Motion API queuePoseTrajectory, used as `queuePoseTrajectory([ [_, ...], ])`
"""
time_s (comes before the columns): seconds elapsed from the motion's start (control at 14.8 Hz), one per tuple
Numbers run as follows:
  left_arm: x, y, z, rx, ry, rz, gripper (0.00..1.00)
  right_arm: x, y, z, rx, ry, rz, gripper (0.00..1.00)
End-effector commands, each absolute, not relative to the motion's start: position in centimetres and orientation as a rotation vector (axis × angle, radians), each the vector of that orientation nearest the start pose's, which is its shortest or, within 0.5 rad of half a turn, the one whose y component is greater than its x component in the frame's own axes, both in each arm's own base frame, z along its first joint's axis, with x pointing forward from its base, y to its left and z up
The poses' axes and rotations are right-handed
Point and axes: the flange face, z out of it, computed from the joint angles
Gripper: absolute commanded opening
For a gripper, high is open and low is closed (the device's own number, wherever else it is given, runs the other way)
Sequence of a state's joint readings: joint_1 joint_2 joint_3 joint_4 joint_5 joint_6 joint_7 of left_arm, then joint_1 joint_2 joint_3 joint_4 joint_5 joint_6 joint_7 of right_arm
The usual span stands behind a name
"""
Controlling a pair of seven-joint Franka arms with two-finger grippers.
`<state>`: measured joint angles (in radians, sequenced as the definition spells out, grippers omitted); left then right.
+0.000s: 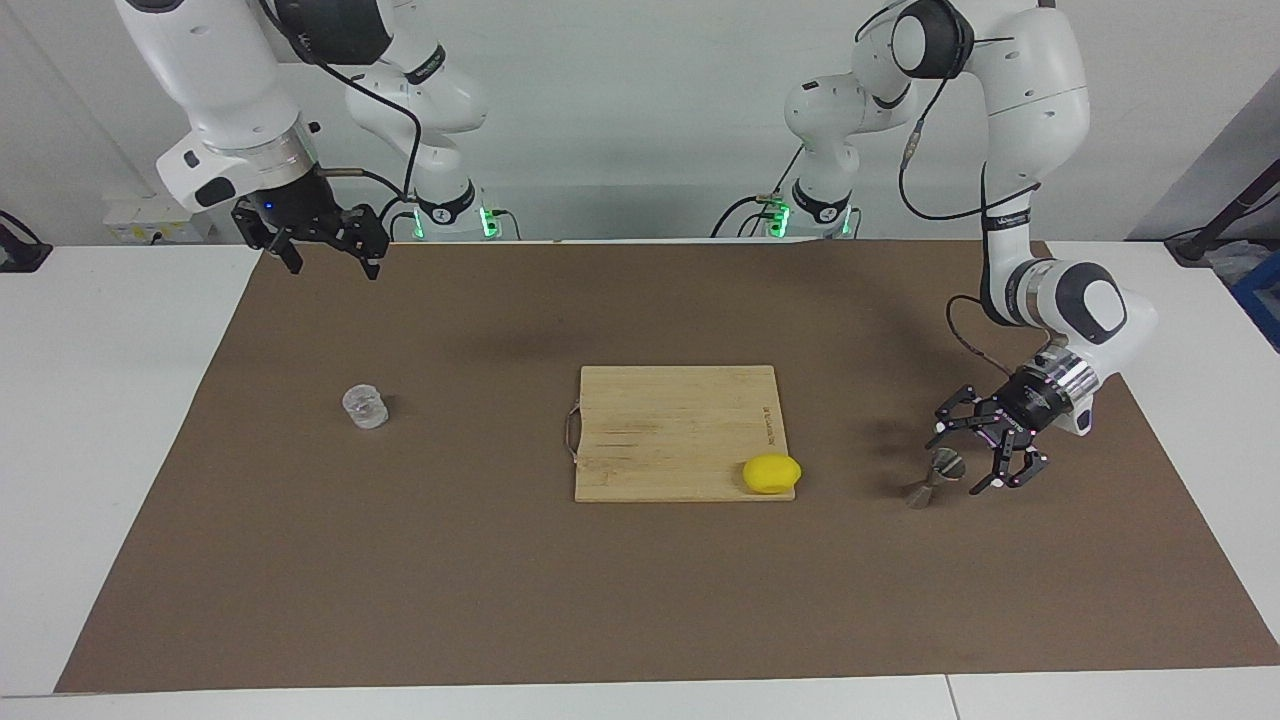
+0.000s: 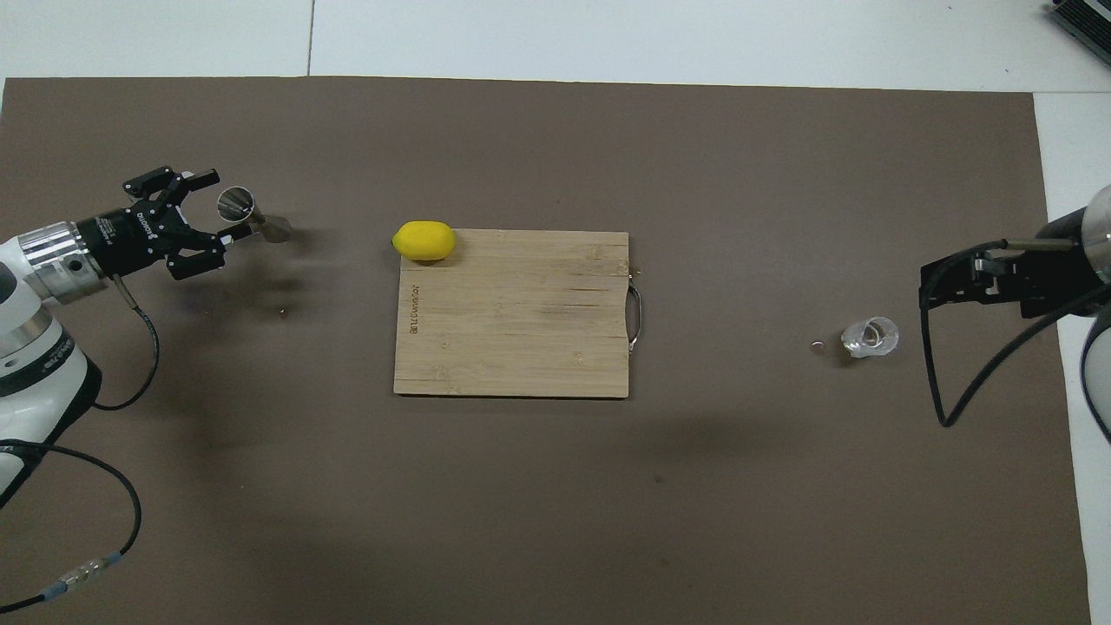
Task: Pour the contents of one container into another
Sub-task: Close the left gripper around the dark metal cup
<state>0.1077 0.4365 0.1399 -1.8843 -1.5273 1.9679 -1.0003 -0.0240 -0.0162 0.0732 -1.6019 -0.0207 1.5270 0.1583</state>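
The metal jigger (image 1: 940,475) stands on the brown mat toward the left arm's end and looks tilted. My left gripper (image 1: 957,465) is low at its level, open, with a finger on each side of the upper cone and a gap still showing. From overhead the jigger (image 2: 247,213) lies at the tips of the left gripper (image 2: 217,217). The clear ribbed glass cup (image 1: 365,407) (image 2: 870,337) stands alone on the mat toward the right arm's end. My right gripper (image 1: 333,268) (image 2: 927,291) waits open, raised over that end of the mat, apart from the cup.
A wooden cutting board (image 1: 670,420) (image 2: 521,321) lies in the middle of the mat. A yellow lemon (image 1: 771,473) (image 2: 424,240) rests on the board's corner toward the jigger, farther from the robots. White table shows around the mat.
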Motion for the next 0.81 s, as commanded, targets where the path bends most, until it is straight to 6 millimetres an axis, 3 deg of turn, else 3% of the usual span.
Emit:
queuePoseTrajectory([
  [0.0,63.45,8.31,29.30,0.896,1.789,-0.765,0.73,54.23,2.57,61.40,-3.163,0.195,0.098,1.00],
  [0.41,63.36,8.39,29.27,0.894,1.791,-0.765,0.67,54.23,2.57,61.40,-3.162,0.197,0.098,1.00],
  [0.47,63.35,8.37,29.27,0.895,1.790,-0.767,0.59,54.23,2.57,61.40,-3.163,0.195,0.098,1.00],
  [0.54,63.34,8.45,29.38,0.893,1.789,-0.767,0.42,54.23,2.57,61.40,-3.163,0.195,0.098,1.00],
  [0.61,63.34,8.41,29.39,0.894,1.787,-0.770,0.10,54.25,2.57,61.41,-3.162,0.195,0.095,1.00],
  [0.68,63.32,8.35,29.40,0.895,1.785,-0.775,0.00,54.23,2.57,61.40,-3.163,0.195,0.098,1.00],
  [0.74,63.39,8.30,29.53,0.897,1.783,-0.781,0.00,54.23,2.57,61.40,-3.163,0.195,0.098,1.00],
])
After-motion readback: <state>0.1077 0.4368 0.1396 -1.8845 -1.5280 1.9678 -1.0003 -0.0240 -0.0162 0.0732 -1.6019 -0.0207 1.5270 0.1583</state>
